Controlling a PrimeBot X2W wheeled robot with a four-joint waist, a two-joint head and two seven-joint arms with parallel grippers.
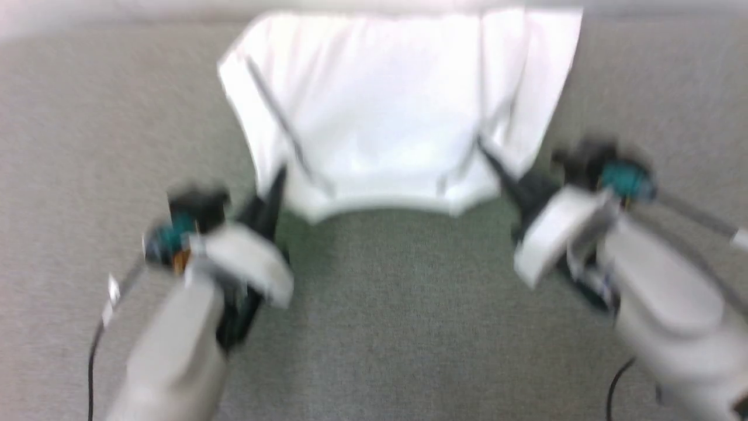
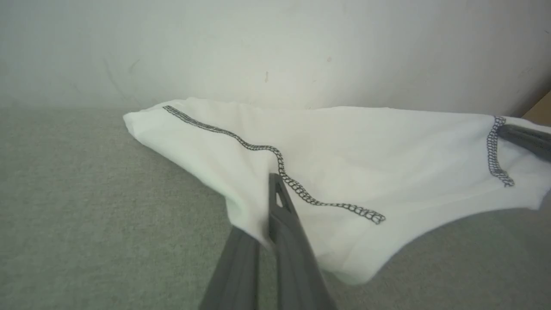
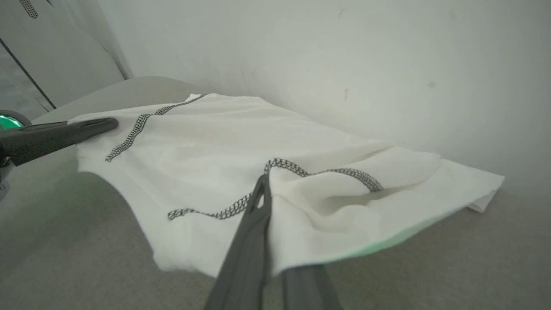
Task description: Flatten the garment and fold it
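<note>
The garment [image 1: 385, 111], a thin white shirt with dark zigzag seams, lies on the grey surface at the far middle, its near edge lifted off the surface. My left gripper [image 1: 279, 175] is shut on the garment's near left corner; in the left wrist view one finger lies over the cloth [image 2: 387, 155] and one under it. My right gripper [image 1: 488, 153] is shut on the near right corner, with the garment [image 3: 206, 146] pinched between its fingers [image 3: 256, 215]. The other arm's finger [image 3: 60, 133] shows at that view's right.
A grey carpet-like surface [image 1: 385, 327] spreads all around the garment. A pale wall [image 3: 301, 56] rises just behind its far edge. Dark cables [image 1: 93, 351] hang beside both forearms.
</note>
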